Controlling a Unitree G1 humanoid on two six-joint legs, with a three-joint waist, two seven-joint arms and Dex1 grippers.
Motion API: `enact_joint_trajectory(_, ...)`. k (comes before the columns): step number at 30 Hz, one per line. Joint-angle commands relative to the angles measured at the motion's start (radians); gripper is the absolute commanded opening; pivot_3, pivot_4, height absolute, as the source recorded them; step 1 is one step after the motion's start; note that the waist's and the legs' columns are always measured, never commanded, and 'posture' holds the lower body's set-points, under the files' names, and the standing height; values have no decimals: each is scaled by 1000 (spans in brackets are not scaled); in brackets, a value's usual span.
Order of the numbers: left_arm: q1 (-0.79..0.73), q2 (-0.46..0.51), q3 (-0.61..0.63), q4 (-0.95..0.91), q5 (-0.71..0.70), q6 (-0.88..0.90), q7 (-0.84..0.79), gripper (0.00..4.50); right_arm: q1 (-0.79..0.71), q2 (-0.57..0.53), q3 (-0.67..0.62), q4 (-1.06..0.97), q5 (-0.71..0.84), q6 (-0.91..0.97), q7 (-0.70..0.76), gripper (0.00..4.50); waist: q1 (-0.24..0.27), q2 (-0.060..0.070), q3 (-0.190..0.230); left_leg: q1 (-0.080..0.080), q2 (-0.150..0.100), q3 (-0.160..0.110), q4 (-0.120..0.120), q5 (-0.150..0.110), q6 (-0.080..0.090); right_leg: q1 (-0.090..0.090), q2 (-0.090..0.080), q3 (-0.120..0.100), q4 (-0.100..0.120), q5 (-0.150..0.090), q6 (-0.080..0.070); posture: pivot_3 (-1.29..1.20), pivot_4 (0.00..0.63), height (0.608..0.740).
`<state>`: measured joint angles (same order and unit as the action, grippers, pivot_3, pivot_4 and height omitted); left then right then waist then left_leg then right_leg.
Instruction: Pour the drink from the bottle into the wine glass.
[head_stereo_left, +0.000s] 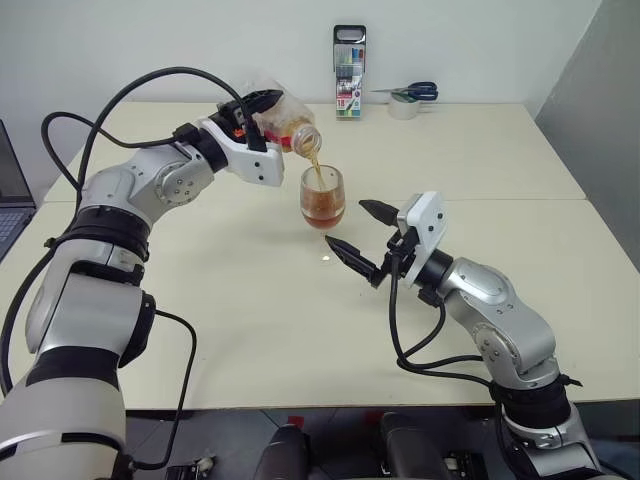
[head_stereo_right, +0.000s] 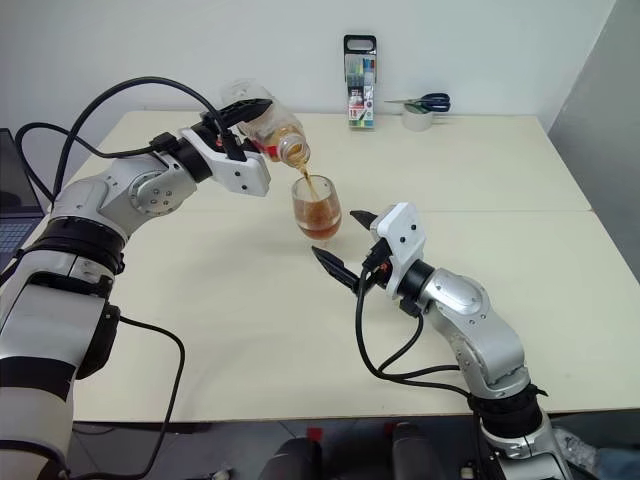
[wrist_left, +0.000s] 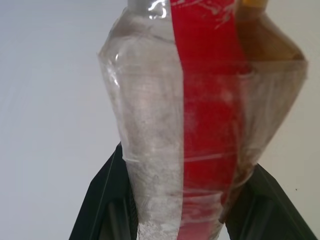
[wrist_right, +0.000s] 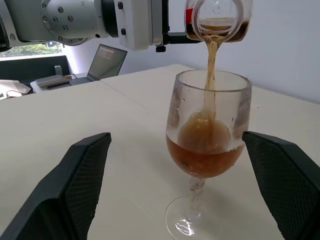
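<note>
My left gripper (head_stereo_left: 258, 114) is shut on the clear bottle (head_stereo_left: 285, 122), which carries a red label strip (wrist_left: 207, 125) and is tipped mouth-down over the wine glass (head_stereo_left: 322, 197). A thin stream of amber drink (wrist_right: 211, 65) runs from the bottle's mouth into the bowl. The bowl is roughly a third full of drink (wrist_right: 202, 157). The glass stands upright on the table (head_stereo_left: 480, 150). Just to the right of the glass my right gripper (head_stereo_left: 345, 222) is open, its black fingers (wrist_right: 85, 170) pointing at the bowl and not touching it.
At the table's far edge stand a tall marker case (head_stereo_left: 349, 73) and a white roll with blue-handled scissors (head_stereo_left: 408, 98) on it. A laptop (head_stereo_left: 8, 190) sits at the far left. A seam crosses the table behind the glass.
</note>
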<state>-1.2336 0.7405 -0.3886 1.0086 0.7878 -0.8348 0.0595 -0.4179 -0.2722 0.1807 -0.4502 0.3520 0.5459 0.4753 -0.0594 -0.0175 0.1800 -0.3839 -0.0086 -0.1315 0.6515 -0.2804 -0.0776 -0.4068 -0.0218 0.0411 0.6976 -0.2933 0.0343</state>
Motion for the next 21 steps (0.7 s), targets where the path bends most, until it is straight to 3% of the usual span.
enact_joint_trajectory(1,-55,11,2,-2,-2,2,28,1706,-7,0,-2,-52,-1,-21,4,4500,0,0,0,0,0,0,0,0,0,0,0,0,0,0,0,0,150,740)
enact_joint_trajectory(21,-66,3,-5,18,-10,5,30,1706,-4,-5,-5,-57,0,-14,15,4500,0,0,0,0,0,0,1,0,0,0,0,0,0,0,0,0,150,740)
